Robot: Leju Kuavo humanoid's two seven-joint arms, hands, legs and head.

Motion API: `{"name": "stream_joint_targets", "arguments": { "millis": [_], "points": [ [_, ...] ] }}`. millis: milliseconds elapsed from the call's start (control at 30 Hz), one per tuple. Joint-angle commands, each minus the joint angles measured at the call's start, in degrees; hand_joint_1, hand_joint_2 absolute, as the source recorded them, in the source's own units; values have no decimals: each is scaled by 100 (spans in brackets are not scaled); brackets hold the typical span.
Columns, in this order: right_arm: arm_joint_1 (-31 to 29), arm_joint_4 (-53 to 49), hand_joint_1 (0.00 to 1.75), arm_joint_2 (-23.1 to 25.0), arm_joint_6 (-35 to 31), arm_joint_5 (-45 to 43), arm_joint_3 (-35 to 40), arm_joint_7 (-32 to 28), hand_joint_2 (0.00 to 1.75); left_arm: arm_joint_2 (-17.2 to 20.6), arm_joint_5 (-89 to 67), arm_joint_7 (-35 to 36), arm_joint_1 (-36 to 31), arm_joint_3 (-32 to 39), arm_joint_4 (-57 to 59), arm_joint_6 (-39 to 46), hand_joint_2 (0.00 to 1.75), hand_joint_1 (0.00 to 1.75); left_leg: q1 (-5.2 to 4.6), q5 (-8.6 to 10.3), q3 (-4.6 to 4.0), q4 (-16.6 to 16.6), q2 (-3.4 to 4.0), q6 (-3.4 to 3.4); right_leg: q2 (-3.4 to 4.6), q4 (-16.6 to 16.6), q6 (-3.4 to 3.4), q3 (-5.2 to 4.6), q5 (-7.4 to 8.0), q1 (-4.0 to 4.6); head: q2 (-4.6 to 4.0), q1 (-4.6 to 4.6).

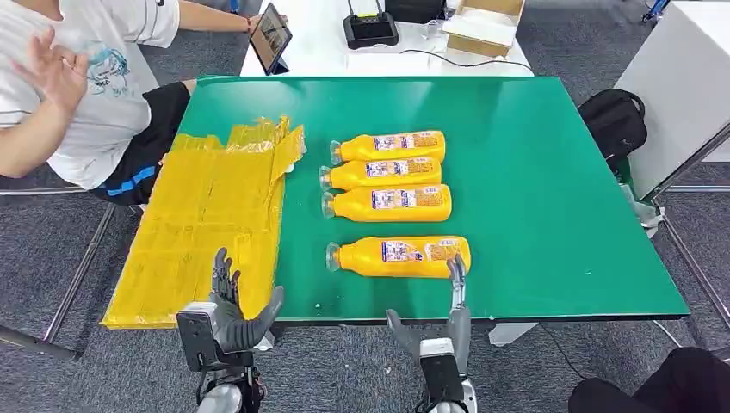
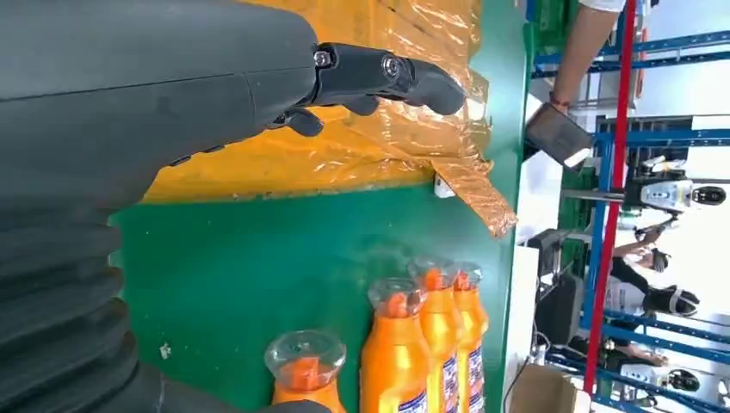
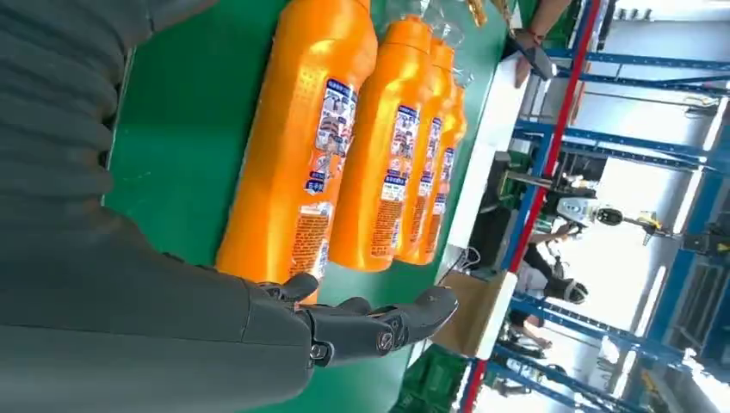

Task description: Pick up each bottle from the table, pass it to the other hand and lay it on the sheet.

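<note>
Green table (image 1: 534, 198) on grey carpet. Seated person (image 1: 77, 86) at far left holds a tablet (image 1: 270, 38). White table (image 1: 327, 34) behind carries a black device (image 1: 370, 30) and cardboard box (image 1: 484, 26). Black backpack (image 1: 613, 120) on floor at right

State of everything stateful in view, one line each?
Left hand: open, over the sheet's near edge.
Right hand: open, fingertips at the nearest bottle.
Nearest bottle: lying flat, capped.
Other three bottles: lying side by side, capped.
Sheet: crinkled, no bottles on it.
</note>
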Motion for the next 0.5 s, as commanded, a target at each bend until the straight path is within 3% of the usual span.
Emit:
{"name": "stream_joint_targets", "arguments": {
  "millis": [33, 133, 233, 267, 500],
  "points": [
    [-705, 131, 0, -492, 460, 1778, 182, 767, 175, 53, 107, 61, -318, 74, 306, -270, 175, 0, 1, -8, 26, -3, 15, 9, 9, -8, -15, 24, -2, 5, 0, 0],
    [-1226, 251, 0, -786, 531, 2714, 213, 1440, 175, 54, 49, 85, -332, 66, 285, -344, 175, 0, 0, -6, 24, -3, 13, 10, 5, -7, -15, 23, -1, 4, 0, 0],
    [-1475, 239, 0, -947, 696, 2973, 127, 1690, 175, 65, -58, 94, -304, 94, 304, -332, 175, 0, -3, 2, 9, -4, 9, 7, 6, -5, -5, 9, 5, -1, 0, -2],
    [-1716, 356, 0, -1110, 970, 3261, 168, 2109, 175, 67, -340, -14, -279, 114, 318, -72, 175, 0, -4, -3, 23, -5, 12, 11, 7, -8, -10, 23, 2, 0, 0, 0],
    [-2588, 955, 0, -1354, 1703, 3588, 214, 2968, 175, -7, -377, 23, -239, 286, 302, -245, 175, 0, -2, -6, 31, -1, 21, 11, 15, -7, -12, 30, 2, 2, 0, 0]
  ]
}}
